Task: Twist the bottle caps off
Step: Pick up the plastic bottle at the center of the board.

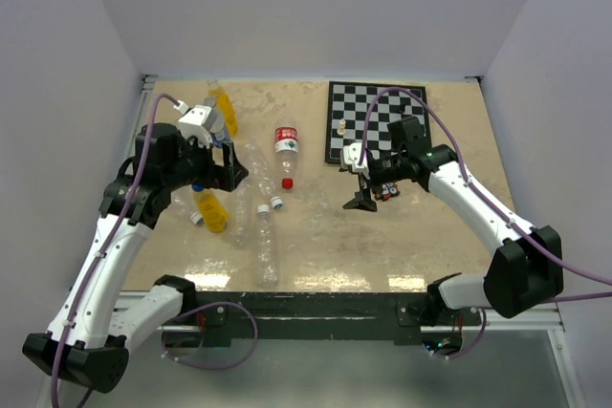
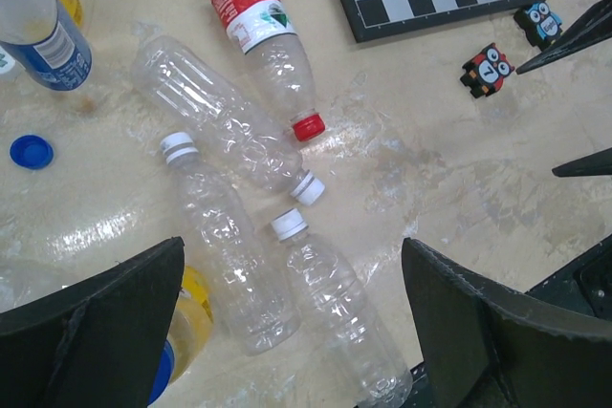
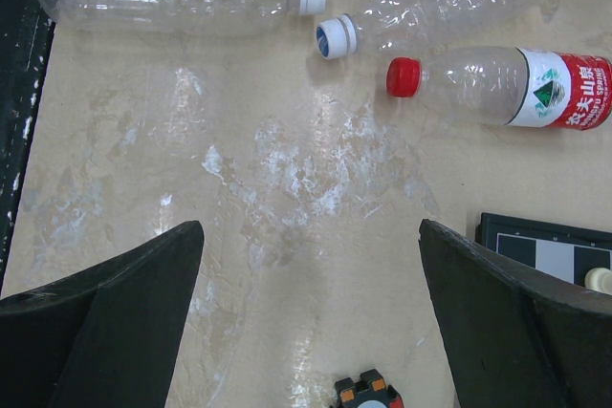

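The left gripper (image 2: 295, 255) hovers over the heap of bottles at centre left of the top view. The right gripper (image 3: 311, 236) hangs over bare worktop (image 3: 287, 169) by the chessboard (image 1: 378, 121). Both have their fingers spread wide and hold nothing.

An orange bottle (image 1: 212, 212) lies at the heap's left, its blue cap (image 2: 161, 375) half hidden under a finger. Clear bottles (image 2: 229, 265) with white caps (image 2: 288, 225) and a red-capped bottle (image 2: 263, 26) lie beside it. A loose blue cap (image 2: 32, 151) sits at the left edge.

The bottles look thin-walled, likely to dent and roll. One gripper should probably pin the body near the shoulder while the other pinches the stiff, ribbed cap.
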{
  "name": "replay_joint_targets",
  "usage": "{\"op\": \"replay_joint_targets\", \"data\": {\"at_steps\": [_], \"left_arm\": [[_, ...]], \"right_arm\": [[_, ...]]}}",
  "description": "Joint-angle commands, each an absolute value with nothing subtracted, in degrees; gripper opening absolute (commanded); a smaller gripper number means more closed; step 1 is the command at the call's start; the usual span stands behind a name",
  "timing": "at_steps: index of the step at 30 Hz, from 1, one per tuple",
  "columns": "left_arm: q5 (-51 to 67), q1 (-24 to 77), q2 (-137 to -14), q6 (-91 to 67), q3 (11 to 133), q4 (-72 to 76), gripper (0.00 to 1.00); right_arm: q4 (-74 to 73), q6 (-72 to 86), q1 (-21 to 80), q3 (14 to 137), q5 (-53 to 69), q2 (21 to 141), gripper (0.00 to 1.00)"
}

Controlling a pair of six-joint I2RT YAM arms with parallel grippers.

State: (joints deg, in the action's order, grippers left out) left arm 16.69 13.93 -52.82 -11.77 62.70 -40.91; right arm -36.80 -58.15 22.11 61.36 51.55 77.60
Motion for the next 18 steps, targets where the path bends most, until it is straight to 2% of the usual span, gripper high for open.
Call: {"op": "replay_joint_targets", "data": {"at_steps": [1, 18], "left_arm": [[14.4, 15.5, -54.0, -10.0, 65.7, -43.2, 1.00], [-8.2, 16.6, -53.1, -11.7, 66.2, -48.6, 0.99]], "right_arm": [[-36.5, -58.8, 22.3, 60.8, 52.2, 77.7, 0.98], [-36.7, -58.7, 22.4, 60.8, 52.3, 77.4, 0.98]]}}
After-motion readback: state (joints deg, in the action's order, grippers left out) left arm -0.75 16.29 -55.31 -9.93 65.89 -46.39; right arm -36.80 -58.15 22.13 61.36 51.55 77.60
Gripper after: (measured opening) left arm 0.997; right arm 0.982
